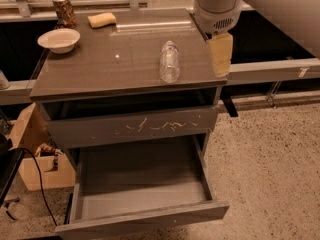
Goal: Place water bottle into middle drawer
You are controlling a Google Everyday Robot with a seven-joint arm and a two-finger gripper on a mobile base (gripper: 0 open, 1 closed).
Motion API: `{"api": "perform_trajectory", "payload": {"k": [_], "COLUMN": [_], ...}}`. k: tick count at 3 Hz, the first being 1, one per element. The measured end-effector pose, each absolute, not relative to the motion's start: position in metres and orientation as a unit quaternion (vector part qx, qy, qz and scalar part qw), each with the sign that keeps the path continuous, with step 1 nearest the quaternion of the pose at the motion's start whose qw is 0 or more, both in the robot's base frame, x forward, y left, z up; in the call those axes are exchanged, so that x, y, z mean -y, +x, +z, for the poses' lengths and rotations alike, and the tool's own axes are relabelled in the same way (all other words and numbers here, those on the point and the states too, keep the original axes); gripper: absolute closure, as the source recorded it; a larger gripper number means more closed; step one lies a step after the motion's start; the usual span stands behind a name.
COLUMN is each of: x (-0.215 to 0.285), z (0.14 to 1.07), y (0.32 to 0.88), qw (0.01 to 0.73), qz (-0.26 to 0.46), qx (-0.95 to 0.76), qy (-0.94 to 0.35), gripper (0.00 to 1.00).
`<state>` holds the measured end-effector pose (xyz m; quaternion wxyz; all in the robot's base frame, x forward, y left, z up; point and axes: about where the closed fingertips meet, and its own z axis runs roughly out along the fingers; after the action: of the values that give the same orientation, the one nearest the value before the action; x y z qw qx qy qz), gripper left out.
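The water bottle (169, 61), clear with a white cap, lies on its side on the grey cabinet top (100, 69), right of centre. My gripper (220, 54) hangs over the top's right edge, a hand's width to the right of the bottle and apart from it, with nothing seen in it. The middle drawer (145, 181) is pulled out wide below, its smooth grey inside bare and its plain front panel nearest the camera. Above it sits the drawer with pale scratches (150, 126), pushed in.
A white bowl (59, 39), a patterned can (64, 10) and a yellow sponge (102, 19) stand at the back left of the cabinet top. A cardboard box (31, 151) and a black cable (42, 184) lie left of the cabinet. Speckled floor (270, 159) spreads to the right.
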<state>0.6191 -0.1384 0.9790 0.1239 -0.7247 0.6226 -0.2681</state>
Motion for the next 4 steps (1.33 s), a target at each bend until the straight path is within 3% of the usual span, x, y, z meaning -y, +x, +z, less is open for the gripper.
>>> {"api": "perform_trajectory", "payload": {"k": [1,3,4], "x": [0.157,0.155,0.146], "z": [0.977,0.975,0.966], "y": [0.622,0.619,0.61], "qw": [0.201,0.205,0.219], "qz": [-0.227,-0.219,-0.176], "qx": [-0.716,-0.727,-0.755], "qy": [-0.629,-0.618,-0.592], "gripper": [0.0,0.0,0.0]}}
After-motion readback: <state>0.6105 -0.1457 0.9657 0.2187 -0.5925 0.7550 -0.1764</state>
